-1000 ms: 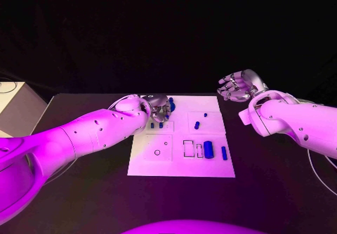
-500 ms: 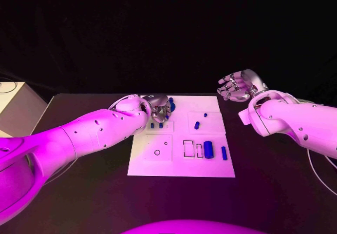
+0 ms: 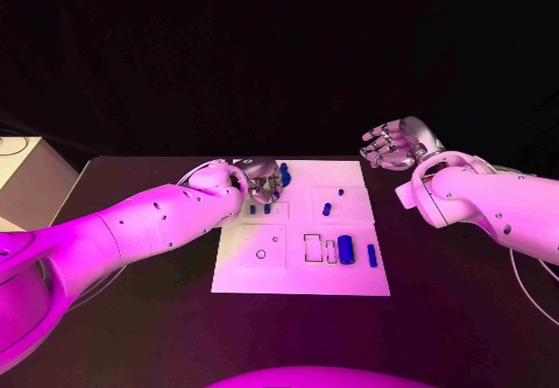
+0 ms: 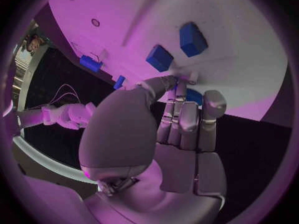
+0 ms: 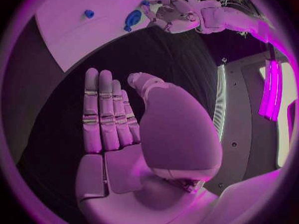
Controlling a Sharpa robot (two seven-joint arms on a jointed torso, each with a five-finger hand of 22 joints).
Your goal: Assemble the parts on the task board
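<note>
The task board point(image 3: 300, 279) lies mid-table. The left hand point(image 3: 262, 179) hovers over its far-left corner, fingertips point(image 4: 184, 79) bunched near small blue parts point(image 4: 161, 57); whether they pinch one, I cannot tell. The right hand point(image 3: 397, 143) waits right of the board, flat and empty. Seating a part looks next.

Left hand point(image 4: 181, 119) over parts point(image 4: 161, 57) (perhaps touching)

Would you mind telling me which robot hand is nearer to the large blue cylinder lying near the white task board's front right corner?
Left. The left robot hand is over the board's far left part; the right robot hand is raised beyond the board's far right corner, farther from the large blue cylinder.
</note>
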